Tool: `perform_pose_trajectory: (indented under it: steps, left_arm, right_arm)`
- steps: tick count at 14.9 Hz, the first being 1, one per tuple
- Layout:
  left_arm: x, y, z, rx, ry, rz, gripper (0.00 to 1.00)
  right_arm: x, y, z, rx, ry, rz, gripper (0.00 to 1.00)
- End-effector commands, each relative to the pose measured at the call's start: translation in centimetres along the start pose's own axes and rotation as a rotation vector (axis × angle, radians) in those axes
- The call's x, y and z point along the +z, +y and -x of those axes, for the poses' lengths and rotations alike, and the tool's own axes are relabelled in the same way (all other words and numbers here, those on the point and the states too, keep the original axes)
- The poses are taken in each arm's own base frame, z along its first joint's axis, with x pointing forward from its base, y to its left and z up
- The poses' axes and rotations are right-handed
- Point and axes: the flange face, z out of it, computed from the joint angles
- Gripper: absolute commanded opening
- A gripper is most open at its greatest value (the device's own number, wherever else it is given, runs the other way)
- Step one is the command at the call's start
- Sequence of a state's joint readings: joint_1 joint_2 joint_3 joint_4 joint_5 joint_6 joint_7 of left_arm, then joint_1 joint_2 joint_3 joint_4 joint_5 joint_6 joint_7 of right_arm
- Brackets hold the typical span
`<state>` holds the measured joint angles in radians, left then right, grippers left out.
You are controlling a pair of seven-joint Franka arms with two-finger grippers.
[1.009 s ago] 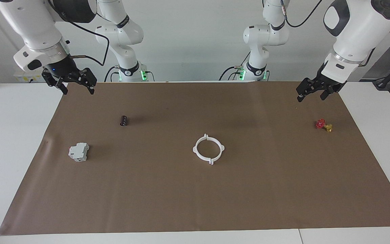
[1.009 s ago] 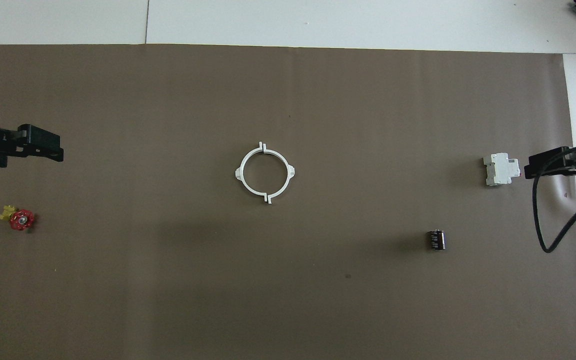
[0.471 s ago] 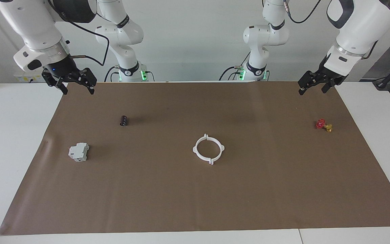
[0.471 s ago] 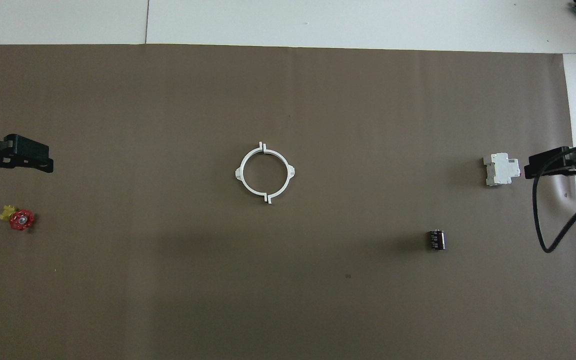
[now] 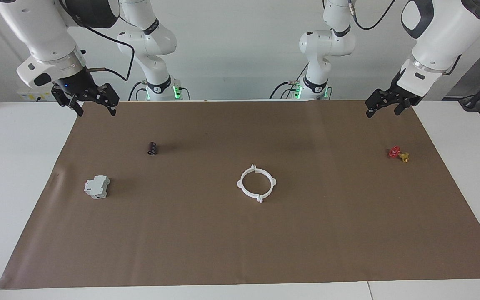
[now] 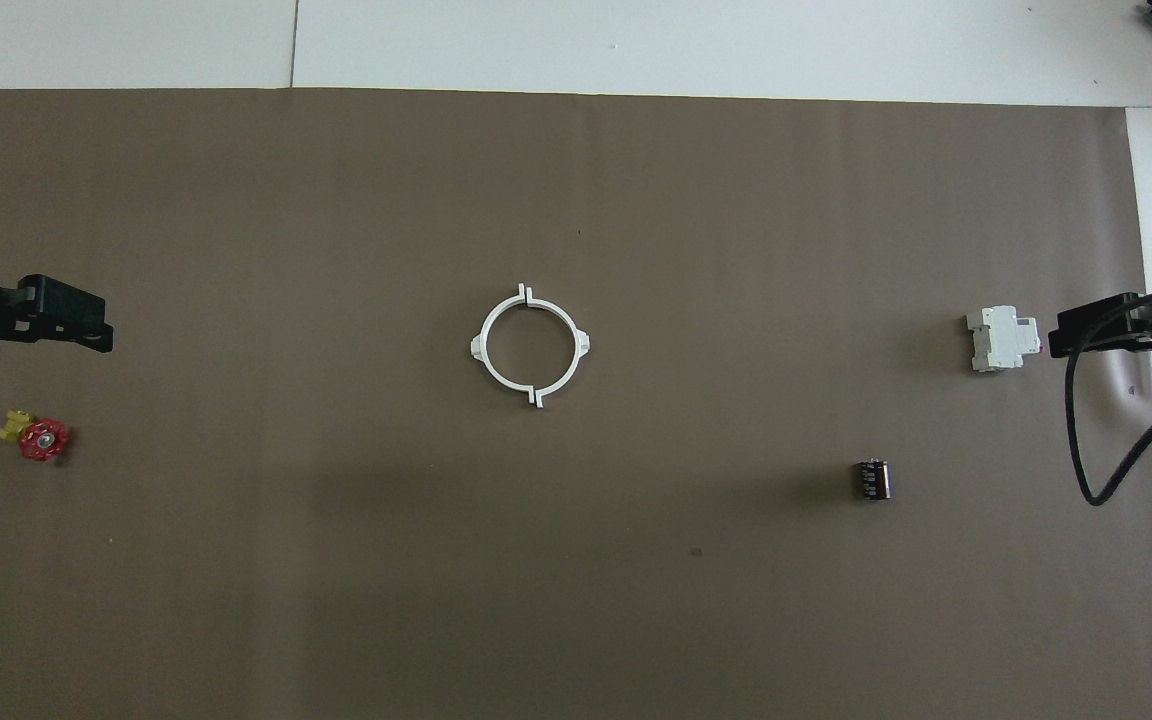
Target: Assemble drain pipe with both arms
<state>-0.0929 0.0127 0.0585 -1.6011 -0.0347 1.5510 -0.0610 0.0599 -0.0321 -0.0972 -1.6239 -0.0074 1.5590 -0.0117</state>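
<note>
The drain pipe (image 5: 239, 183) (image 6: 477, 347) lies flat on the middle of the brown mat. Its two white half-rings are set together as one ring with four tabs, with small seams at the two end joints. My left gripper (image 5: 382, 111) (image 6: 101, 325) hangs open and holds nothing, above the mat's edge toward the left arm's end, over a spot near the red and gold piece. My right gripper (image 5: 97, 111) (image 6: 1056, 340) hangs open and holds nothing, above the mat's edge toward the right arm's end. Both are far from the ring.
A grey-white blocky device (image 5: 97, 186) (image 6: 1002, 338) and a small black cylinder (image 5: 152, 148) (image 6: 872, 479) lie toward the right arm's end. A small red and gold piece (image 5: 398, 153) (image 6: 39, 438) lies toward the left arm's end. A black cable (image 6: 1076, 440) loops from the right arm.
My left gripper has drawn back a little toward the left arm's end of the table. The right arm and the ring have not moved.
</note>
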Motion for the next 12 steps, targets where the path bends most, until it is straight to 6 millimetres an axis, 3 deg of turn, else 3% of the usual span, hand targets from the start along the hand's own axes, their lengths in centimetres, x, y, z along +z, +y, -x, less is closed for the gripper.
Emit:
perform_pose_trajectory:
  steps: [1, 6, 12]
  left_arm:
    - [0.3, -0.5, -0.5, 0.017, 0.029, 0.004, 1.0]
    - [-0.1, 1.0, 0.1, 0.028, 0.021, 0.003, 1.0]
    - [-0.8, 0.9, 0.7, 0.035, 0.031, 0.004, 1.0]
  right_arm:
    - [-0.2, 0.2, 0.9, -0.017, -0.004, -0.002, 1.0]
    - [-0.2, 0.2, 0.9, -0.017, -0.004, -0.002, 1.0]
    - [-0.2, 0.1, 0.9, -0.018, -0.004, -0.002, 1.0]
